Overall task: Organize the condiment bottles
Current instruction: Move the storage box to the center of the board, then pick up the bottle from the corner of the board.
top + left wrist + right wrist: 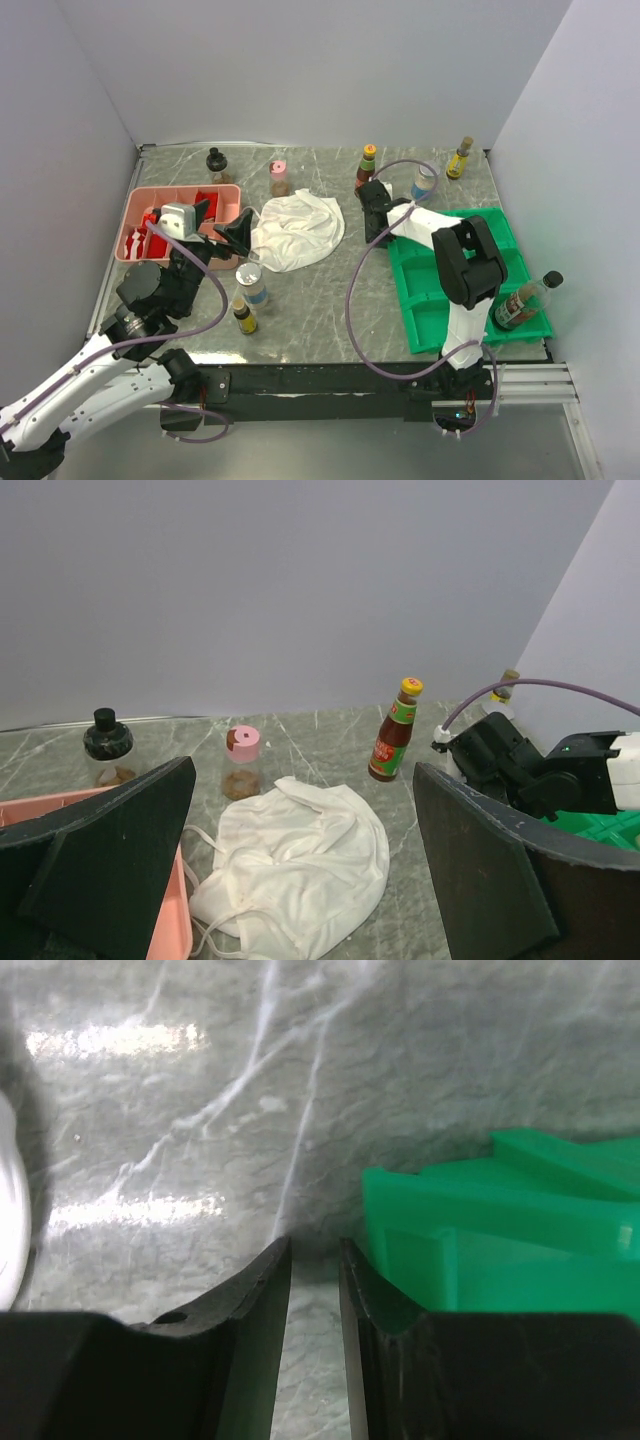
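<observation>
I count eight bottles on the grey, marble-veined table (310, 290). Along the far edge, left to right, all upright: a squat clear jar with a black cap (216, 163), a small jar with a pink cap (279, 177) and brown contents, a slim red-labelled bottle (366, 166) with a yellow cap, a blue-labelled clear bottle (424, 183), and an amber bottle (459, 158) near the far right corner. Toward the near left stand a silver-capped clear bottle (251, 283) and, just beside it, a small dark bottle with a yellow cap (244, 315). A dark sauce bottle (525, 298) with a black cap lies on its side at the right edge of the green tray (415, 310). Right gripper (315, 1255): jaws together with only a thin slit between them, nothing held. It points down at bare table just off the tray's moulded plastic corner. The red-labelled bottle is just behind it and the blue-labelled one is near its right; I see no contact with either. Left gripper (222, 222): jaws spread wide and empty, hanging between the pink tray (135, 215) and the crumpled white cloth (297, 228), with the silver-capped bottle near on its front side. The fingers are matte black wedges.
</observation>
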Tool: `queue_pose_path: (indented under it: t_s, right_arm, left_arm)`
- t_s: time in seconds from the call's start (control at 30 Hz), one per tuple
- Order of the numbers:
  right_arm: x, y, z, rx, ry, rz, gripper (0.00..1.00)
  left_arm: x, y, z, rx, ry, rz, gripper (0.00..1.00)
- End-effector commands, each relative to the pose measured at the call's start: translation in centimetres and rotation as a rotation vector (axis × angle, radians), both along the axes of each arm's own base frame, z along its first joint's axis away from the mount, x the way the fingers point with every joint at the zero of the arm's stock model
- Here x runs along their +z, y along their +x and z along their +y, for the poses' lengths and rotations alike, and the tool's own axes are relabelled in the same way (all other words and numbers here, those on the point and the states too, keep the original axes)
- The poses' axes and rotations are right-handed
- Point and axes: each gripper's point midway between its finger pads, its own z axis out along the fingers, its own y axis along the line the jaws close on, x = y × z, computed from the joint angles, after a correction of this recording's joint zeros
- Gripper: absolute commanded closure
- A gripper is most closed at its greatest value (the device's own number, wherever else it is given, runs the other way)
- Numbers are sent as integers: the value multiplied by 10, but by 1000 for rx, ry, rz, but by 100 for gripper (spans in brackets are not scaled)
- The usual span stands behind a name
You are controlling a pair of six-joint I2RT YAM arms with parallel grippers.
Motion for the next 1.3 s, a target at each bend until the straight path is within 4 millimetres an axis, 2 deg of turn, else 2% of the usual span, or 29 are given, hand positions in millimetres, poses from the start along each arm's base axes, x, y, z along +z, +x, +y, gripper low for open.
queue_pose_path:
  t_s: [0.0, 0.27, 0.6, 0.7, 0.8, 0.83, 0.9, 0.93, 1.0, 1.03, 1.07, 1.1, 1.13, 1.17, 1.2, 1.23, 1.27]
  right_arm:
    - [13, 15, -17, -123, -25, -44, 67]
    - [14, 12, -32, -183, -32, -47, 67]
    - [19, 7, -35, -195, -15, -58, 67]
    - [24, 4, -30, -167, 15, -67, 67]
    - [50, 2, -11, -98, 112, -114, 64]
    - [73, 3, -6, -79, 154, -164, 62]
    - [93, -3, 11, -8, 236, -201, 56]
    - [119, -6, 16, 17, 278, -260, 53]
    - [136, -17, 24, 62, 321, -292, 41]
    - [157, -25, 29, 91, 350, -338, 37]
    - [164, -30, 32, 110, 361, -355, 24]
    - [167, -37, 34, 123, 371, -360, 18]
    - [180, -46, 40, 149, 389, -389, 13]
    - [186, -52, 42, 160, 401, -402, 2]
    - [185, -58, 43, 165, 406, -403, 0]
    - [201, -70, 44, 169, 442, -443, 0]
    - [207, -75, 45, 175, 460, -459, 0]
  left_arm:
    - [7, 0, 2, 10, -15, -24, 3]
    - [7, 0, 1, 6, -14, -25, 3]
    - [6, 0, 1, 7, -10, -25, 3]
    - [3, 3, -1, 9, -2, -19, 3]
    - [-1, 7, -1, 29, -17, -2, 3]
    - [-6, 12, -5, 35, -19, 20, 3]
    - [-12, 26, -8, 91, -5, 75, 3]
    - [-13, 33, -7, 117, -18, 103, 3]
    - [-12, 51, -15, 145, 7, 167, 3]
    - [-11, 63, -9, 169, -18, 191, 3]
    - [-12, 71, -12, 158, -10, 218, 3]
    - [-10, 85, -22, 128, 3, 253, 3]
    - [-10, 98, -16, 152, -14, 271, 3]
    - [-9, 109, -16, 159, -8, 283, 3]
    - [-8, 128, -24, 166, 6, 304, 3]
    - [-14, 151, -27, 180, 23, 345, 3]
    - [-24, 164, -27, 171, 36, 391, 2]
